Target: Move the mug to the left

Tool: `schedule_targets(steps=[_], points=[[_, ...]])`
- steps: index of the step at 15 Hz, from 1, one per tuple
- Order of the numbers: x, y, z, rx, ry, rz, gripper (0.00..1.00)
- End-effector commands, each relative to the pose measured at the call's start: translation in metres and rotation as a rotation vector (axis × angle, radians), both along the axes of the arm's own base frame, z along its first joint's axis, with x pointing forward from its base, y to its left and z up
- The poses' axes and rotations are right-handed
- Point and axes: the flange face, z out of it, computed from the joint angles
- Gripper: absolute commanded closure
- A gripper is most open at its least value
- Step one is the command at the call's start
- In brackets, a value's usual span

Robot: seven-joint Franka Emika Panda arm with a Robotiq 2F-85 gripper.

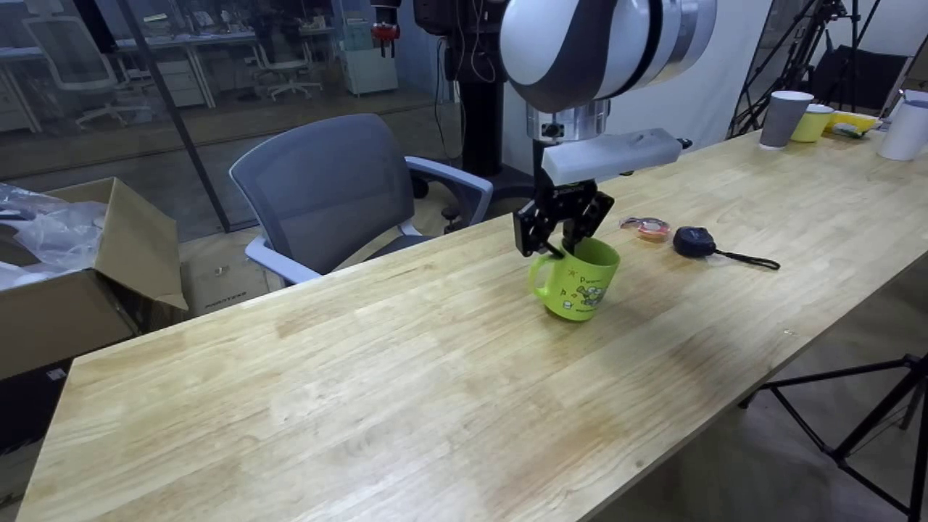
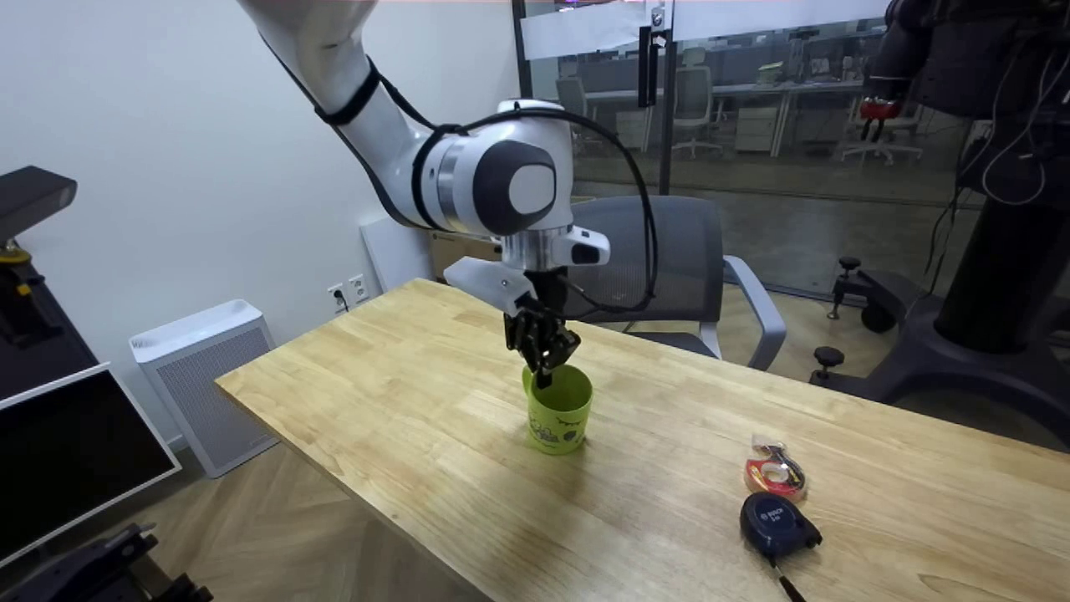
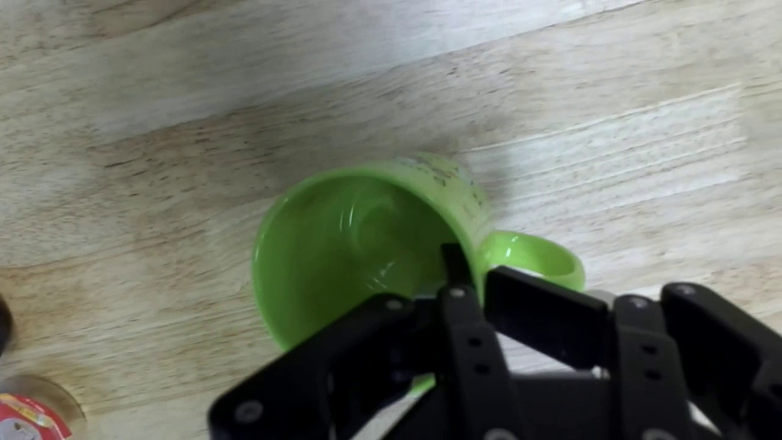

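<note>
The lime-green mug (image 1: 583, 286) stands at the middle of the wooden table, tilted slightly in an exterior view. It also shows in an exterior view (image 2: 558, 428) and, seen from above, in the wrist view (image 3: 342, 256). Its handle (image 3: 550, 263) lies beside my gripper. My gripper (image 3: 479, 275) is shut on the mug's wall near the handle, one finger inside the mug and one outside. The gripper reaches down to the rim in both exterior views (image 1: 563, 250) (image 2: 541, 380). I cannot tell whether the whole base touches the table.
A red tape roll (image 2: 776, 478) and a dark blue tape measure (image 2: 776, 525) with a strap lie on the table (image 1: 326, 406) to one side. A grey cup (image 1: 785, 119), a yellow-green cup (image 1: 812, 123) and a white cup (image 1: 905, 130) stand farther along. An office chair (image 1: 326, 188) stands at the edge.
</note>
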Motion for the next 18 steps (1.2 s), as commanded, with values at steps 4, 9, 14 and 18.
schedule_targets(steps=[4,9,14,18], points=[[-0.003,0.032,0.004,-0.034,0.023,0.017,0.97],[-0.007,0.049,-0.005,-0.055,0.044,0.043,0.97],[-0.01,0.054,-0.018,-0.081,0.061,0.052,0.97],[-0.009,0.054,-0.02,-0.086,0.062,0.05,0.97]])
